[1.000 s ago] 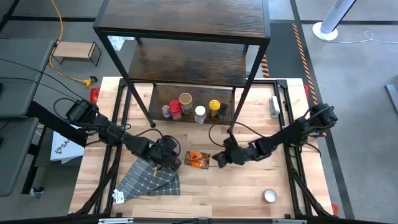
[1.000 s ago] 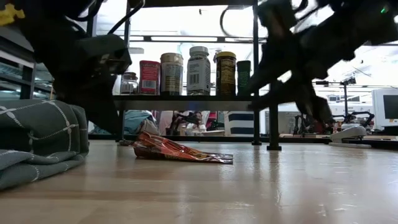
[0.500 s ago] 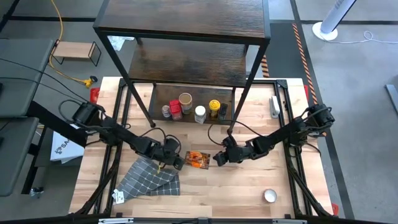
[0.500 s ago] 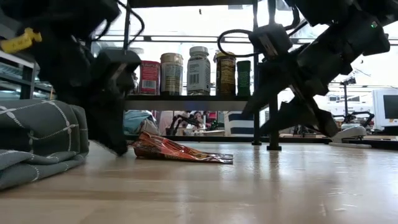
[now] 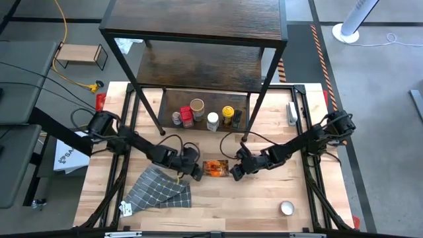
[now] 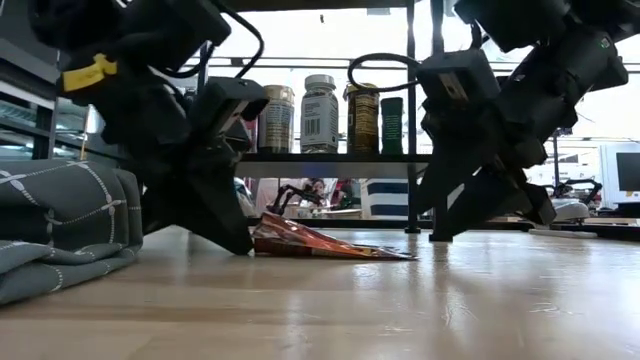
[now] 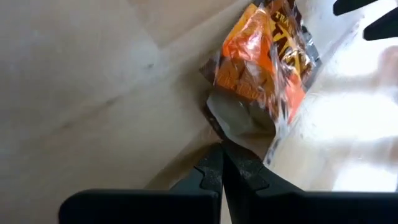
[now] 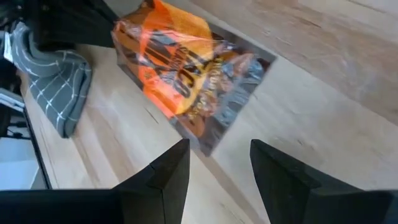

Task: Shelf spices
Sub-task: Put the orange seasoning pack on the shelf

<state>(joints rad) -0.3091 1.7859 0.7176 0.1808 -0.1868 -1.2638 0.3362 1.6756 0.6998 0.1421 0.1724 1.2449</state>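
Orange crinkled foil spice packet (image 5: pixel 215 168) lay flat on the pale wood tabletop (image 5: pixel 264 205), shifted toward the right arm since a second before. The left gripper (image 5: pixel 196 173), fingers clenched empty, had come against its near edge, apparently nudging it. The right gripper (image 5: pixel 234 174), fingers now parted wider, waited just beside the far edge, likely ready to pinch. Six small jars (image 5: pixel 203 116) already stood on the dark wood shelf (image 5: pixel 198 59); open room remained beside them.

A robotics lab: monitors (image 6: pixel 628 170) behind the table (image 5: pixel 264 198).
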